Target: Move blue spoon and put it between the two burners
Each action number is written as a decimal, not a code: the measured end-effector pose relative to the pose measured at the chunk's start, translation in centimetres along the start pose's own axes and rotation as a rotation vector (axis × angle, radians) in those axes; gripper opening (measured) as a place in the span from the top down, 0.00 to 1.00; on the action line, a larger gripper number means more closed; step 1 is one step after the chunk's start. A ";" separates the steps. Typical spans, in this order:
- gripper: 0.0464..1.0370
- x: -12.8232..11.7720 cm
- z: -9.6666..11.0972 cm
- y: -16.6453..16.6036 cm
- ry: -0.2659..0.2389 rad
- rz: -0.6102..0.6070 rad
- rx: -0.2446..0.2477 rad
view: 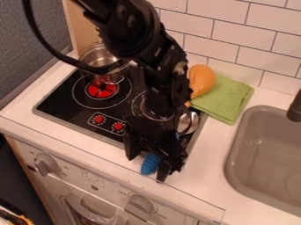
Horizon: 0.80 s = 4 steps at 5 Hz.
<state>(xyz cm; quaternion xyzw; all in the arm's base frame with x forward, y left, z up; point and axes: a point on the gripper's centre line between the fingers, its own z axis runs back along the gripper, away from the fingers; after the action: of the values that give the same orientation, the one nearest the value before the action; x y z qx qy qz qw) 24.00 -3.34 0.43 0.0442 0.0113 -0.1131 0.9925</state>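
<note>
The black end effector (145, 169) hangs low over the near right part of the black stove (61, 103), its fingers apart, one on each side of the blue handle of the spoon (151, 164). The handle's rounded end shows between the fingertips at the near edge of the stove, and the spoon's shiny metal bowl lies farther off and to the right, near the stove's right edge. The spoon is thus to the near right of the right burner (138, 104), not between the two burners. The arm comes in from the far side and covers part of that burner; the left burner (101, 89), with its red centre, is in plain sight. A metal pot (104, 59) sits at the far left of the stove, and two red knobs (108, 123) are set near the stove's near edge. To the right of the stove, a folded green cloth (226, 99) lies on the white worktop (206, 167), with an orange object (201, 79) at its left side. The grey sink (264, 149) is farther right, with part of a dark tap (295, 107) at its far right. White tiles (226, 26) line the wall behind.
</note>
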 end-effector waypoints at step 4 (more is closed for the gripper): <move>0.64 1.9 4.3 1.8 -0.136 0.040 -0.001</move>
<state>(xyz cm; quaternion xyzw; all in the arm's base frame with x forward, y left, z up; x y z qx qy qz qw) 26.27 -2.39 4.85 0.0360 -0.0572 -0.0958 0.9931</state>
